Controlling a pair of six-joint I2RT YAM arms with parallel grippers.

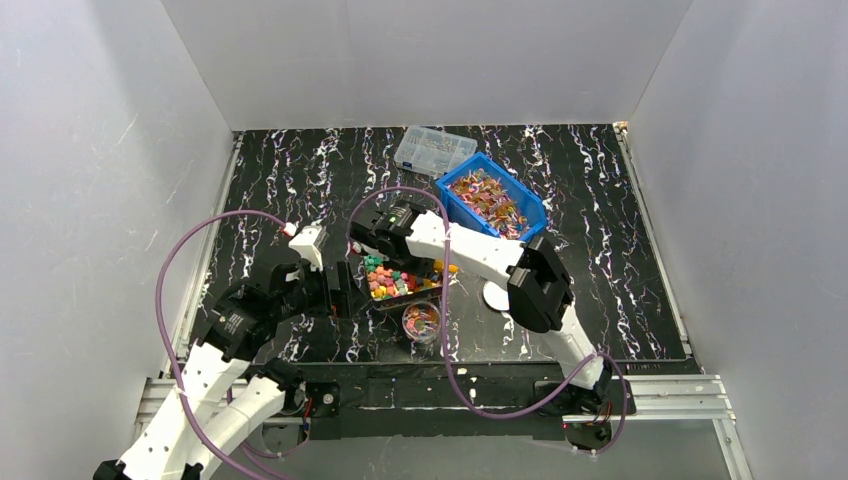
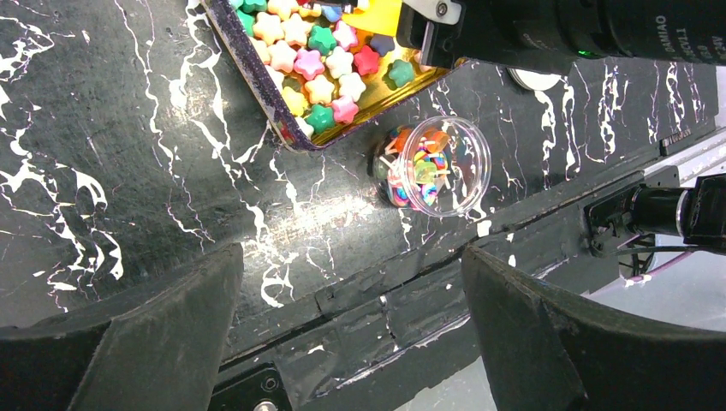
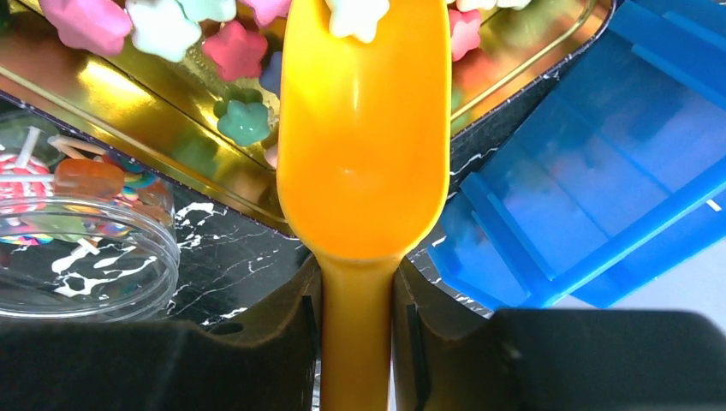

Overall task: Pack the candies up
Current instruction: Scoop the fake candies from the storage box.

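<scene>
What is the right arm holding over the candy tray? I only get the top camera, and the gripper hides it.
Observer: The right wrist view shows the right gripper shut on the handle of an orange scoop.
Operator: Is it full of candies?
Observer: No. Only one pale star candy shows at its tip, which reaches over the gold tray. The rest of the bowl is bare.
Operator: And the other arm?
Observer: The left wrist view shows the left gripper open with nothing between its fingers. Beyond it stands a clear jar of swirly sweets on white sticks.
</scene>
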